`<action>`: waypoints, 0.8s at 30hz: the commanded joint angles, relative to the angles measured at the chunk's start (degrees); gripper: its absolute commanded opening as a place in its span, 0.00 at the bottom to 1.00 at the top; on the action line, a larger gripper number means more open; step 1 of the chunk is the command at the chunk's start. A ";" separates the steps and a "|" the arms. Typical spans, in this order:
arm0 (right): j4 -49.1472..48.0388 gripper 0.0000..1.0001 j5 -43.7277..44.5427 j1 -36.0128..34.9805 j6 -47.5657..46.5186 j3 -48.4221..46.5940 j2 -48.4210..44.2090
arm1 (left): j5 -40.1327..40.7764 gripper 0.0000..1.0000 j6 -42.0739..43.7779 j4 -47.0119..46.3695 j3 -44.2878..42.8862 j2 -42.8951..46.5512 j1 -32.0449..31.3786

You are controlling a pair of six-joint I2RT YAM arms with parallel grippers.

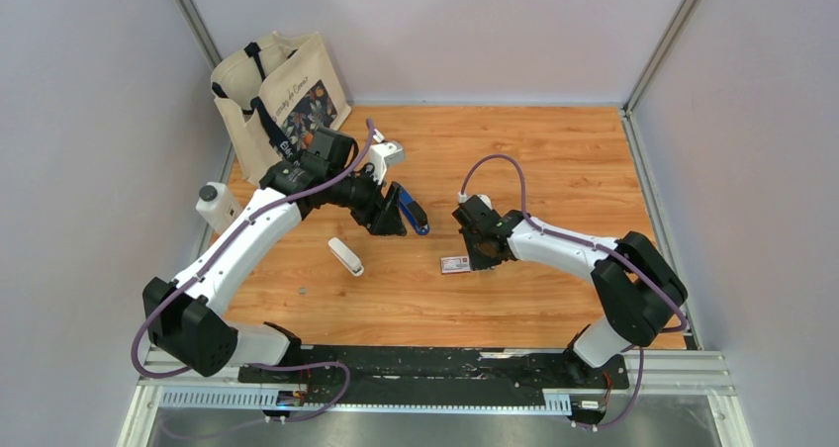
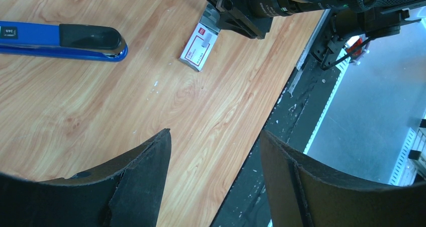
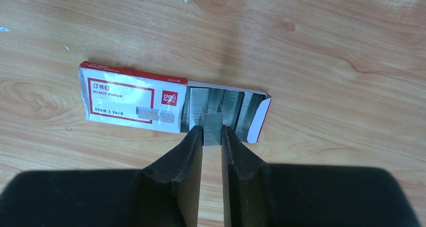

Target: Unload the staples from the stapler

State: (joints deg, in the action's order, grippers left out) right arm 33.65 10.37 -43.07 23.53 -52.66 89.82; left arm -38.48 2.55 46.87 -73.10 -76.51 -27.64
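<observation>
Risk: thin staple strip [image 3: 212, 128] may slip or break in the narrow hold and fall beside the staple box [image 3: 130, 100] | right pincer [image 3: 212, 132] almost closed on this strip | left pincer [image 2: 215, 139] wide apart, empty | stapler [image 2: 60, 40] lies flat on table [image 2: 150, 101], near left pincer but outside its fingers, well apart from right pincer

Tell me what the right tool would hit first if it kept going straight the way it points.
The right tool points at the open tray of the staple box. The staple strip it pinches would likely meet the staples lying there first; the gap between them is unclear.
</observation>
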 commanded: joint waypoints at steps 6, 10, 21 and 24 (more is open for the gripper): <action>-0.60 0.23 0.26 -0.26 -1.03 -0.95 0.27 | -0.63 0.73 1.50 -1.08 0.06 2.24 -0.22; -0.60 0.25 0.44 -0.26 -1.12 -0.86 0.35 | -0.72 0.73 1.41 -1.08 -0.20 2.24 -0.22; -0.95 0.34 0.17 -0.26 -0.94 -0.34 -2.36 | -0.81 0.73 1.50 -0.91 0.15 2.51 -0.22; -1.74 0.33 0.61 -0.35 -0.59 0.63 -5.43 | -0.89 0.73 1.41 -0.99 -0.02 2.51 -0.31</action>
State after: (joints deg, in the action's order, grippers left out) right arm 33.58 10.39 -43.07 22.85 -52.42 89.23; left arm -38.50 2.94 46.87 -73.10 -76.51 -27.66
